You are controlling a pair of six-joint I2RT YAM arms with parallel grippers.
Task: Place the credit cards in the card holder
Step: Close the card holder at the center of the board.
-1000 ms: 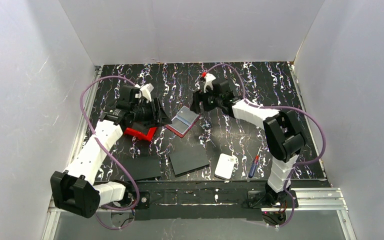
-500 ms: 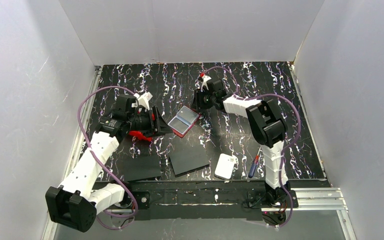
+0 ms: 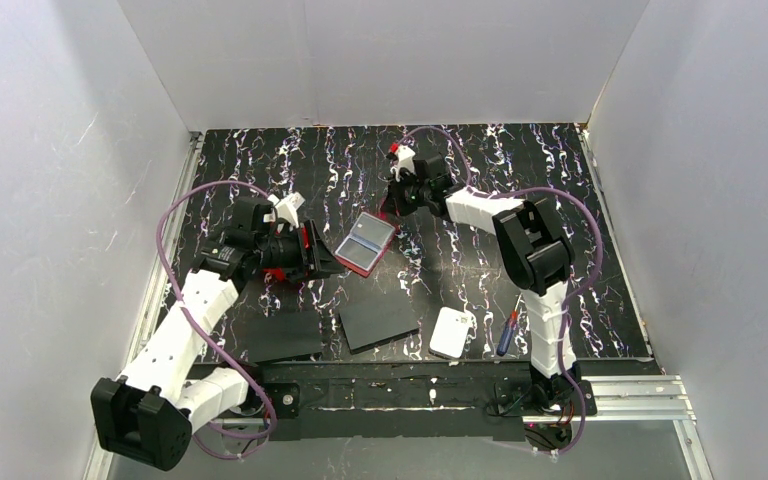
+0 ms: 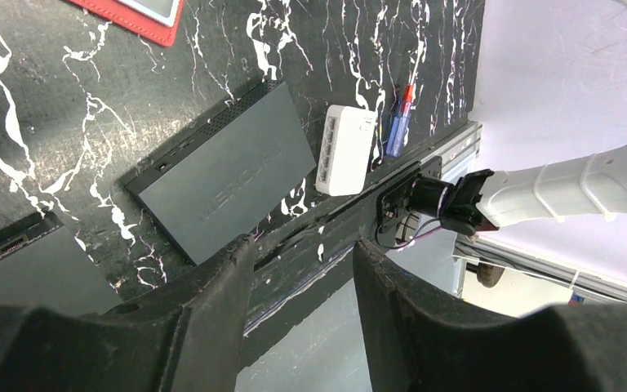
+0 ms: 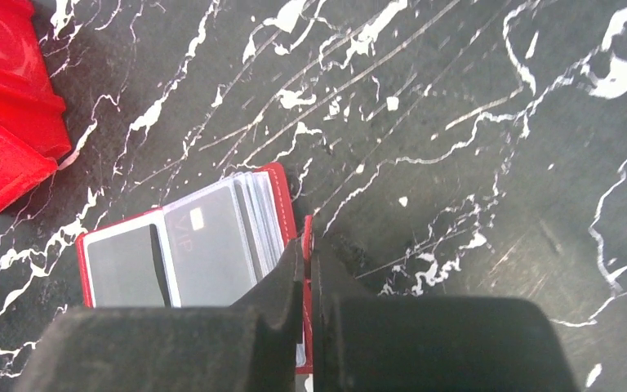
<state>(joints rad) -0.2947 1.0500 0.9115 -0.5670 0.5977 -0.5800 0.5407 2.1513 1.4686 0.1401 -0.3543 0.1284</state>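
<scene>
Right gripper [image 5: 306, 247] pinches one edge of the card holder [image 5: 122, 265] (credit cards [image 5: 212, 241] inside)

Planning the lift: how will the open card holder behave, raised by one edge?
The card holder looks thin and hinged, so pinched at one flap by the right gripper it would likely fold. The credit cards fan out unevenly, so some might slide.
</scene>
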